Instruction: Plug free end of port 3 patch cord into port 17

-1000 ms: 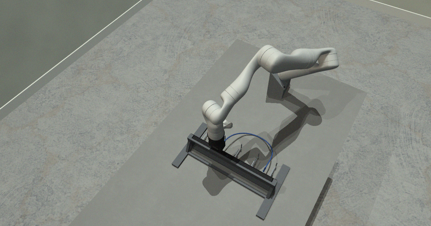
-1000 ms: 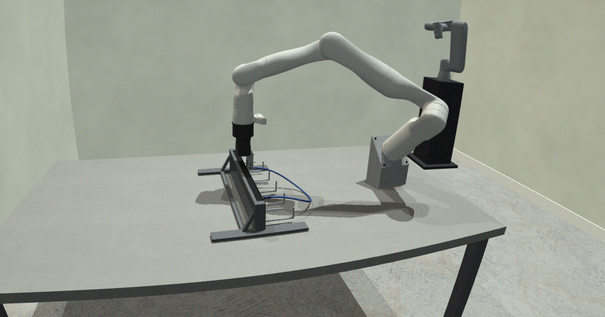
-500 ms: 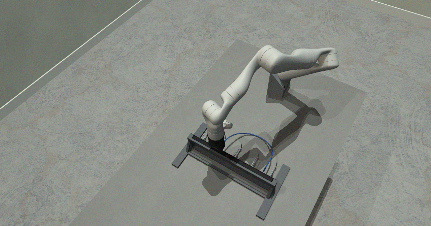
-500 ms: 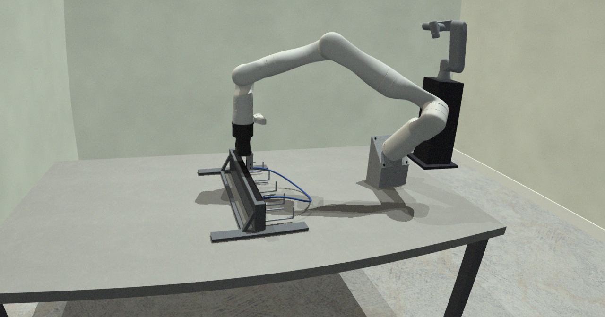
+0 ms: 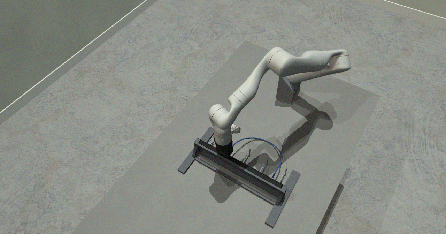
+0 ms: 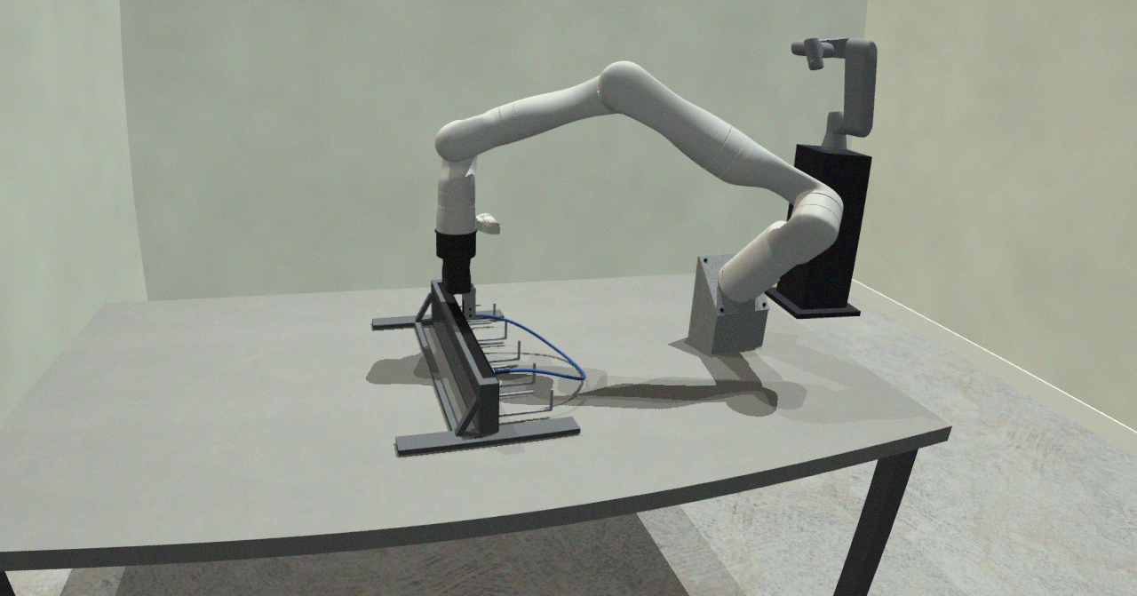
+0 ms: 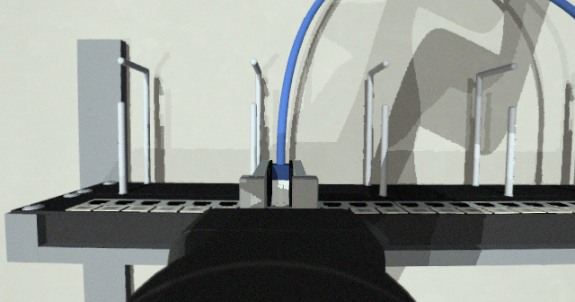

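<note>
My gripper (image 6: 470,311) (image 7: 280,175) points down at the rack's front and is shut on the cord's free plug (image 7: 284,196). The plug's clear body and blue boot show between the fingers, its nose toward the panel. Its seating depth and latch are hidden; the port numbers are unreadable. The blue cord (image 5: 255,138) (image 6: 556,352) (image 7: 287,82) arcs out from the boot and back to its other end (image 5: 273,175) (image 6: 501,370), plugged in near the rack's far-right end in the top view. The rack (image 5: 282,195) (image 6: 487,408) (image 7: 22,239) stands upright.
Bent metal rods (image 5: 264,166) (image 6: 551,401) (image 7: 369,127) stick out from the panel's front, on both sides of the gripper. The rack's long feet (image 5: 283,198) (image 6: 488,436) (image 7: 101,113) lie on the table (image 5: 155,182) (image 6: 238,433). Jack openings show on both sides of the fingers.
</note>
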Robot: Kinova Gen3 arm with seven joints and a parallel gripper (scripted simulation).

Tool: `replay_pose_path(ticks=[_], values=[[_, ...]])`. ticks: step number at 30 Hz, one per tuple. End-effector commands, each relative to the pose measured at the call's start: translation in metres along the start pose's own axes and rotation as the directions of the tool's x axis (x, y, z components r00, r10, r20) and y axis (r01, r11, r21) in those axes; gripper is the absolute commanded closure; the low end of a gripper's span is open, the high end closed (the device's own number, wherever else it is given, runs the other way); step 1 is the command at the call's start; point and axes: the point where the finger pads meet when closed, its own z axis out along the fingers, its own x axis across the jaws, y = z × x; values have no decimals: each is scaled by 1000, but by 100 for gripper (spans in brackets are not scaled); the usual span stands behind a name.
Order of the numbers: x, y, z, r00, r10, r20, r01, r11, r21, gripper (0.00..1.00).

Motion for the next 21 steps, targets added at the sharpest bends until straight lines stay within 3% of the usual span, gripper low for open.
replay_pose_path(ticks=[1, 21], values=[[2, 6, -1, 1000, -12, 1, 12, 1000, -11, 100], [2, 8, -2, 1000, -9, 1, 9, 1000, -15, 100]])
